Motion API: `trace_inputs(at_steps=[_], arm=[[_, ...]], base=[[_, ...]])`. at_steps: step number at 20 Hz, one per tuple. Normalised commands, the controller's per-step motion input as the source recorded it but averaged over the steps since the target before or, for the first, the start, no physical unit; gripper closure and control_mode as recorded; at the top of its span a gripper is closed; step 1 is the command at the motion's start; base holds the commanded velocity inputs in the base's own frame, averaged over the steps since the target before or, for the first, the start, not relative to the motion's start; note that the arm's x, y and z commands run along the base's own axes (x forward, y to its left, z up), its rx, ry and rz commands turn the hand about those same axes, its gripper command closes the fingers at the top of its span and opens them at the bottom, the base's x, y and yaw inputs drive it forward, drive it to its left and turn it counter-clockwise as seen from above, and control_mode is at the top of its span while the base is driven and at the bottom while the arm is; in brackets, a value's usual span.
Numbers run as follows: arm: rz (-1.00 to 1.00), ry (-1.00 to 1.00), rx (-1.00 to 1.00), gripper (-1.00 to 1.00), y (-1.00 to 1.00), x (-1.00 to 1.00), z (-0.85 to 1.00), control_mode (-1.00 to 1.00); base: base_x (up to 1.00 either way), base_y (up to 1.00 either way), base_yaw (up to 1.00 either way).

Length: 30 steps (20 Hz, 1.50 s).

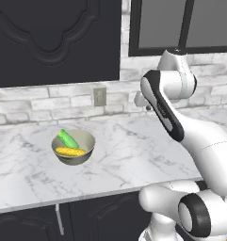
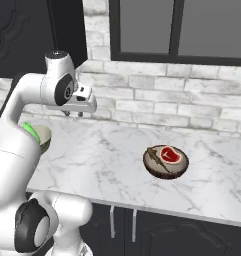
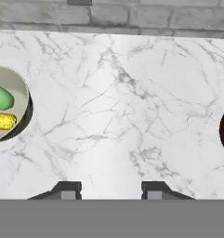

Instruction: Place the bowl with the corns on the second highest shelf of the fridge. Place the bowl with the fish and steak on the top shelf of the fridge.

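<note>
- Hovering above the marble surface, the end effector sits between the two bowls, touching neither
- We see its fingertips parted with only bare marble between them, nothing held
- We note the bowl with the corns on the surface to the arm's left, yellow and green cobs inside
- We note the dark bowl with the steak well apart, to the right

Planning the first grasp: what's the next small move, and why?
Probably swing the gripper left toward the bowl with the corns. The jaws stand apart, holding nothing, above bare counter between both bowls.
</note>
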Motion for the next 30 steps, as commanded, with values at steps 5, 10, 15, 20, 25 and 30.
trace_inputs(at_steps=[5,10,15,20,25,30], arm=[[0.01,-0.02,0.00,-1.00,0.39,0.00,-0.04,-1.00],[0.05,0.02,-0.05,-1.00,1.00,0.00,-0.69,-1.00],[0.01,0.13,0.03,-1.00,0.99,0.03,-0.69,-1.00],[0.00,0.16,0.05,-1.00,0.84,0.17,-0.46,-1.00],[0.00,0.12,0.09,-1.00,0.25,0.44,-0.44,-1.00],[-0.03,0.06,-0.01,-1.00,0.06,0.11,-0.53,-1.00]], base=[[0.00,0.00,0.00],[0.00,0.00,0.00],[0.00,0.00,0.00],[0.00,0.00,0.00],[0.00,0.00,0.00],[0.00,0.00,0.00]])
